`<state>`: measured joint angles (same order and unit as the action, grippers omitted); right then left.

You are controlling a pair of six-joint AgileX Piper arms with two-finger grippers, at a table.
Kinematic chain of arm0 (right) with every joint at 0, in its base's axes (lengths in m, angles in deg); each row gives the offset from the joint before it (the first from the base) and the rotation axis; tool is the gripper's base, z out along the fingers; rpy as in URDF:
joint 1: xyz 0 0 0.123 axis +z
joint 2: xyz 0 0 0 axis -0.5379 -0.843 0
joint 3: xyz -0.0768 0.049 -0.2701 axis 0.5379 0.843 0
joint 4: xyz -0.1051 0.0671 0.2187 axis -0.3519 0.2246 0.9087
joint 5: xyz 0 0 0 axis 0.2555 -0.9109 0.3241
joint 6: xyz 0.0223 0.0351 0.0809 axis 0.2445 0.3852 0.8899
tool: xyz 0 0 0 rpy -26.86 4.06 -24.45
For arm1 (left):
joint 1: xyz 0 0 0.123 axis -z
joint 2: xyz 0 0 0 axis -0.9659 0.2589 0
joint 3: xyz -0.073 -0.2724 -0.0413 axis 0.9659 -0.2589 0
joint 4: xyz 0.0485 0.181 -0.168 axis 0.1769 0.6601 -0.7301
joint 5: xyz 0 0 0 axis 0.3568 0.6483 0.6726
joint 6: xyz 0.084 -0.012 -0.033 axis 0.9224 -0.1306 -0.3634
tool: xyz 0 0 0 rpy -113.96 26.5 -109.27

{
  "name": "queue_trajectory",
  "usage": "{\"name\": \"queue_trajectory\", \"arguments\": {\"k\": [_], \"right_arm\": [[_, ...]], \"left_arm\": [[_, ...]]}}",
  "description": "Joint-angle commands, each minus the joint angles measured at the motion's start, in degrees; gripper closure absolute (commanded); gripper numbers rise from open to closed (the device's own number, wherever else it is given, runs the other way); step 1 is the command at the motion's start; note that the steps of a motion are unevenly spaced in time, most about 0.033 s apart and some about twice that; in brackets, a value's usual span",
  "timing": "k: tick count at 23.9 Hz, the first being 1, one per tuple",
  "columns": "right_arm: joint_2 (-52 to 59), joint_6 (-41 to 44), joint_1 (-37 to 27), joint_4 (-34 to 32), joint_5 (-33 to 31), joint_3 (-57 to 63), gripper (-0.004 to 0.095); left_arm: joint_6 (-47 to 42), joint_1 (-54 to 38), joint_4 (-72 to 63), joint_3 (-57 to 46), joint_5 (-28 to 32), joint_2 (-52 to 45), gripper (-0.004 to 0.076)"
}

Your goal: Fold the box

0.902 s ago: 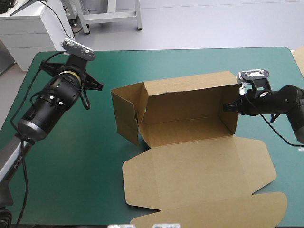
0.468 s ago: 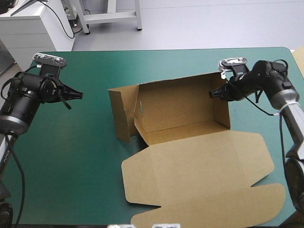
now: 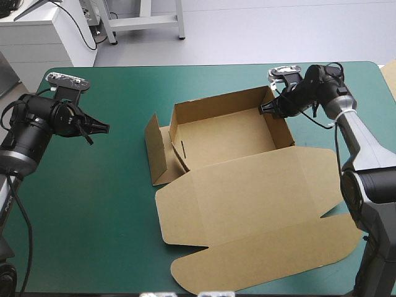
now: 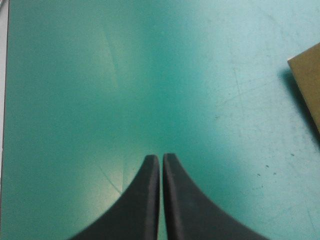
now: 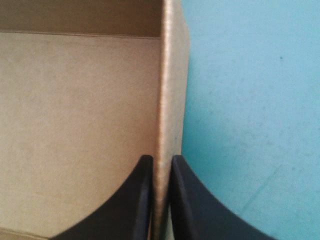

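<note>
Brown board lies mid-table on the teal-green cover (image 3: 93, 204): the box (image 3: 223, 139) is an open tray with its walls raised and its lid (image 3: 247, 204) flat toward the near edge. A side flap (image 3: 158, 151) stands loose at the tray's left. The right gripper (image 3: 265, 109) is at the tray's far right corner. The left gripper (image 3: 102, 127) hovers well apart, over bare cover.

Left wrist view: the black fingers are pressed together in one arch, holding nothing, with a corner of board ahead and to one side.

Right wrist view: the fingers pinch the rim of a wall (image 5: 167, 90) — tray floor on one side, cover on the other.
</note>
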<state>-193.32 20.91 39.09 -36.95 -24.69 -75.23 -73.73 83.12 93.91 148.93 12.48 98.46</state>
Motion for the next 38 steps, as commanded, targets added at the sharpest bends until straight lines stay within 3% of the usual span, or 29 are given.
{"name": "queue_trajectory", "arguments": {"k": [1,4,6,11,20,28,30,33,34,38], "right_arm": [[2.9,-0.1,0.6,-1.0,-3.5,-5.6,0.0640],[2.9,-0.1,0.6,-4.4,-5.6,-10.0,0.0460],[2.9,-0.1,0.6,-5.9,-7.0,-12.6,0.0421],[2.9,-0.1,0.5,-4.4,-10.6,-17.3,0.0424],[0.3,4.1,0.5,-3.1,-10.6,-17.2,0.0424],[-2.9,4.0,0.5,-2.6,-10.6,-9.6,0.0427],[-3.0,4.0,0.5,-2.6,-10.6,-9.4,0.0534],[-3.0,4.0,0.5,-2.6,-10.6,-9.4,0.0879],[-3.0,4.4,0.5,-2.6,-10.6,-9.4,0.0919],[-2.9,5.8,0.5,-2.6,-10.6,-9.4,0.0928]], "left_arm": [[0.0,-0.1,0.3,1.8,1.9,-2.3,0.0722],[1.3,-0.1,0.3,1.8,1.9,-2.3,0.0722],[1.0,-0.1,0.1,1.8,1.9,-2.3,0.0722],[1.0,-0.1,0.1,1.8,1.1,-2.3,0.0722],[1.0,-0.1,0.0,1.8,-0.9,-2.3,0.0722],[1.0,-0.1,-0.2,1.8,-1.7,-2.3,0.0722],[1.0,-0.1,-0.2,1.8,-1.7,-2.3,0.0722],[0.9,-0.1,-0.2,1.8,-1.6,-2.3,0.0723],[0.5,-0.1,-0.2,1.8,-1.3,-2.3,0.0723],[0.5,-0.1,-0.2,1.8,-1.2,-2.3,0.0723]]}}
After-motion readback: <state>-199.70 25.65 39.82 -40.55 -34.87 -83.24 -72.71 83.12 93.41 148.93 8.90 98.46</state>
